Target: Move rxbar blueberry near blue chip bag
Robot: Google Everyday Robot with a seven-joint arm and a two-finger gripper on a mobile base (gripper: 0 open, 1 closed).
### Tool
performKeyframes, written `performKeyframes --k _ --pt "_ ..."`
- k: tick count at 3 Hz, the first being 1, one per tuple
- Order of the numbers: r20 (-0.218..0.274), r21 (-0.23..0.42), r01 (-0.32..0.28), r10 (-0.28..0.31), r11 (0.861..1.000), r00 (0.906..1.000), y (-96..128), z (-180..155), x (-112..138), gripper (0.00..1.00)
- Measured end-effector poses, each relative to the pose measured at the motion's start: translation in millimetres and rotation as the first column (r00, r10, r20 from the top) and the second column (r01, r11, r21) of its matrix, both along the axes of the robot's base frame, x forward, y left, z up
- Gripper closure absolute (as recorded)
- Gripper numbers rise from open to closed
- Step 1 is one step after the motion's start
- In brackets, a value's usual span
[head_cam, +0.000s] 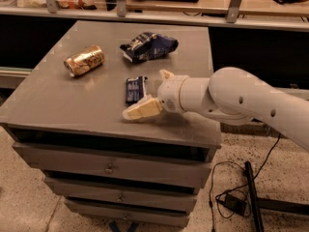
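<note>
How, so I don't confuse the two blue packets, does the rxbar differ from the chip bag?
The rxbar blueberry is small, flat and rectangular; the blue chip bag is bigger and crumpled. The bar lies at the open gripper; the bag sits farther back. Both are dark blue.

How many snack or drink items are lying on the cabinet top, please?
3: a gold can at left rear, the blue chip bag at rear centre, and the rxbar blueberry nearer the front, beside the gripper. None appears hidden.
</note>
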State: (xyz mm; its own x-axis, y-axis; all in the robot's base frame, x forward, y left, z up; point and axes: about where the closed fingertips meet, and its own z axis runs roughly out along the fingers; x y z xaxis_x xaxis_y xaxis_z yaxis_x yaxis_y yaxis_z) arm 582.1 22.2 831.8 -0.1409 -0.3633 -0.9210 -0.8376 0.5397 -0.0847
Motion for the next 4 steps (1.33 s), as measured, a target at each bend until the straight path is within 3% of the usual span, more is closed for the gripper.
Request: performKeyframes --k 2,4 --pt "-0.036 0.003 -0.022 0.022 1.000 0.9991 5.4 -7.7 -1.3 0.47" --pt "-0.039 0.000 -0.019 0.019 1.000 0.9990 5.0 -7.8 -0.7 0.94"
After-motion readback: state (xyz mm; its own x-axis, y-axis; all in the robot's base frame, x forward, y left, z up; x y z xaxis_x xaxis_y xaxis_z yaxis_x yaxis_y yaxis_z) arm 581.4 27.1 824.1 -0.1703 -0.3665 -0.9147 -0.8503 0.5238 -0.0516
